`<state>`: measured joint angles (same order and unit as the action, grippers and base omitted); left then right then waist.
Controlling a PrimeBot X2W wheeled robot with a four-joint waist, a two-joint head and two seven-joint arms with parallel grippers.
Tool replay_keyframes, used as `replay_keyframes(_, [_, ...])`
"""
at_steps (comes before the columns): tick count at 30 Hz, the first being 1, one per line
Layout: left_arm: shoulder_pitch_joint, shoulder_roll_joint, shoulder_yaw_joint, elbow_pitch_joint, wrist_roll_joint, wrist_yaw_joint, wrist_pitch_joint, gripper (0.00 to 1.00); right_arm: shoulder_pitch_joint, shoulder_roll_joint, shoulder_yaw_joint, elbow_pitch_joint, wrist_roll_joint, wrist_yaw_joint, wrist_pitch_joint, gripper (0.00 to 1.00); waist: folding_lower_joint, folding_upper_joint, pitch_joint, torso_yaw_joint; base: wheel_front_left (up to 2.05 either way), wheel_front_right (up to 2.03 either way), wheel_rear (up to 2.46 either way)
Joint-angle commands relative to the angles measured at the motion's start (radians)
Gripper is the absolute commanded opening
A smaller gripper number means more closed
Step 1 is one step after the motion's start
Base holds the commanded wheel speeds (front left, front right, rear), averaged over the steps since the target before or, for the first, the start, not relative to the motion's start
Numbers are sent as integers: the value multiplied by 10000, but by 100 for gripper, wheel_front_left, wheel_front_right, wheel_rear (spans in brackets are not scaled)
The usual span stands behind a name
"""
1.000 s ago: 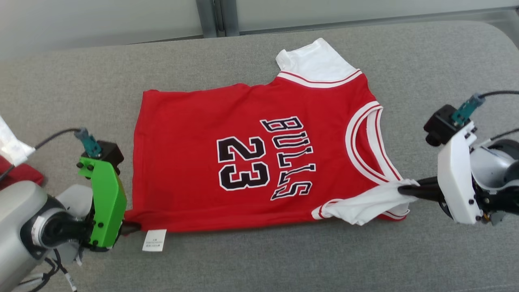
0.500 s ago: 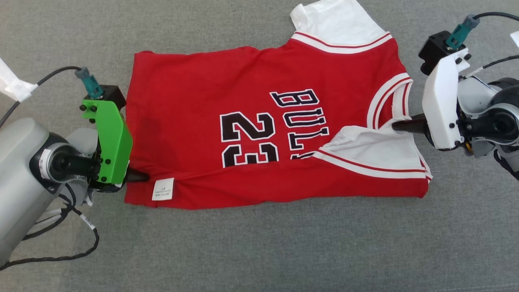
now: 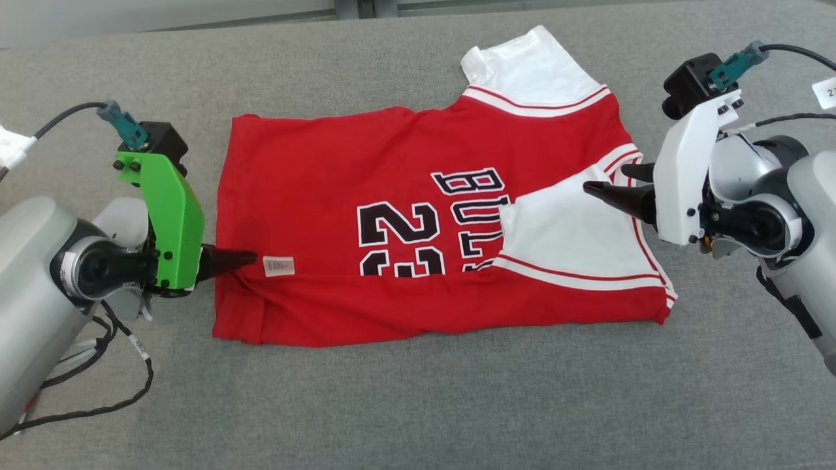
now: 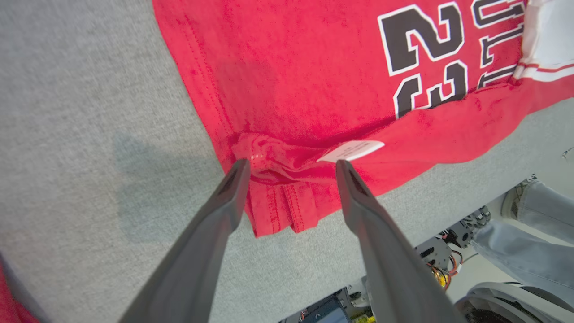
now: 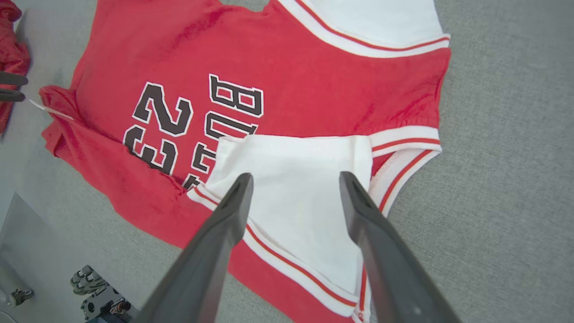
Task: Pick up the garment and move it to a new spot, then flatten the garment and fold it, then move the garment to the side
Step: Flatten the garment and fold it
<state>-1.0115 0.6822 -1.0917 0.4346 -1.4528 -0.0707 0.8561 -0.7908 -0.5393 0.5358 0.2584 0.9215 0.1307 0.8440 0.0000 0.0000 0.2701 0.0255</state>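
1. The jersey is lying in the middle of the grey cushion, print facing up, with the hem toward the robot's left and the neck toward its right.
2. Its near long edge is lying doubled over the front, hiding the lower half of the number and letters. The near sleeve is resting white across the chest. I am judging this as the first lengthwise fold, just laid down.
3. The left gripper is hovering at the hem end of that fold. Its jaws are standing apart and straddling a bunched ridge of cloth beside the label, clamping nothing. Whether the tips are touching the cloth I cannot tell.
4. The right gripper is hanging over the folded sleeve by the neckline, jaws spread wide and holding nothing.
5. The grippers are sitting at opposite ends of the fold line, probably because a long edge needs carrying from both ends to keep it straight.
6. The bunch at the hem is making the fold uneven there, so smoothing is looking necessary.
7. The far sleeve is sticking out past the far edge, likely awaiting its own fold.
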Motion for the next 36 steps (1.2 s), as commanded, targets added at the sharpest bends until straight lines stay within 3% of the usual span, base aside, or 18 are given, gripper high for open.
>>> replay_keyframes(1, [250, 169, 65, -72, 393, -135, -606, 100, 305, 50, -98, -33, -35, 0, -583, 100, 0, 0, -825, -49, 0, 0, 0])
replay_keyframes(4, [681, 301, 223, -213, 1111, -241, -2363, 100, 835, 98, -220, -180, -209, 0, -2142, 100, 0, 0, -1350, -79, 0, 0, 0])
replay_keyframes(8, [1491, 613, 578, -466, 2076, 162, -5094, 100, 1698, 163, -570, -353, -696, 0, -4707, 100, 0, 0, -1880, -124, 0, 0, 0])
replay_keyframes(13, [2767, 949, 1046, -1103, 2997, 1412, -8176, 100, 2892, 307, -1254, -471, -1734, 0, -7358, 100, 0, 0, -2242, -108, 0, 0, 0])
replay_keyframes(18, [3952, 1180, 1431, -2047, 3679, 2848, -10483, 100, 4003, 658, -2342, -559, -3240, -1, -9293, 100, 0, 0, -2378, -75, 0, 0, 0])
replay_keyframes(20, [4656, 1197, 2009, -2802, 4228, 3654, -11154, 100, 4751, 1186, -3055, -458, -4109, 0, -10217, 100, 0, 0, -2415, -101, 0, 0, 0])
replay_keyframes(22, [5288, 1063, 2714, -3456, 4815, 4159, -11226, 100, 5213, 1513, -3510, -401, -4408, -3, -10501, 100, 0, 0, -2423, -97, 0, 0, 0])
replay_keyframes(25, [6570, 692, 3819, -4318, 5861, 4607, -11194, 100, 5834, 1906, -3959, -380, -4670, -1, -10681, 100, 0, 0, -2352, -55, 0, 0, 0])
replay_keyframes(30, [8385, -176, 5271, -4848, 7024, 4542, -11199, 100, 6577, 2254, -4268, -38, -5157, -1, -10834, 100, 0, 0, -2101, 56, 0, 0, 0])
replay_keyframes(36, [9150, -1034, 5991, -4272, 7662, 3732, -11201, 100, 6247, 2490, -3970, 855, -5317, -1, -10551, 100, 0, 0, -1845, 130, 0, 0, 0])
